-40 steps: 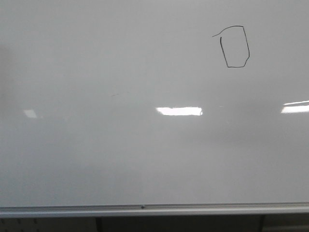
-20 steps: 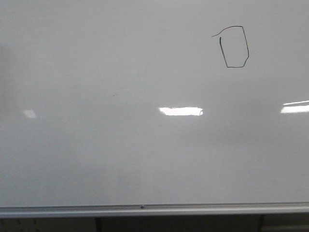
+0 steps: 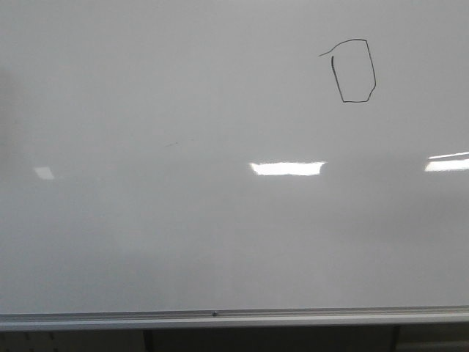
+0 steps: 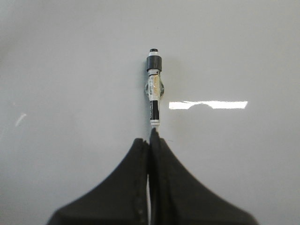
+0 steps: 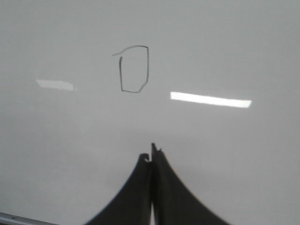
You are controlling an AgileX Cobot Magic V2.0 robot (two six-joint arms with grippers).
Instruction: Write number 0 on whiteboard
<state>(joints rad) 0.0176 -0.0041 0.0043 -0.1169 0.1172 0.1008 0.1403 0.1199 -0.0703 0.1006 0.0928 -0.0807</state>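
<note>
The whiteboard (image 3: 146, 242) fills the front view, glossy and grey-white. The number 0 (image 3: 353, 71) is a thin black angular outline at its upper right, with a short tail at its upper left. Neither gripper shows in the front view. In the left wrist view my left gripper (image 4: 151, 140) is shut on a black-and-white marker (image 4: 153, 93), which sticks straight out over the board (image 4: 70, 70); whether its tip touches I cannot tell. In the right wrist view my right gripper (image 5: 152, 157) is shut and empty, away from the 0 (image 5: 134, 69).
A silver rail (image 3: 220, 317) runs along the board's lower edge, with a dark strip below it. Bright rectangular light reflections (image 3: 287, 168) lie across the board's middle and at its right edge (image 3: 447, 164). A faint short smudge (image 3: 179, 143) marks the board left of centre.
In the front view the 0 sits a few pixels further left than before, and the middle light reflection has slid right and widened. No new stroke appears.
</note>
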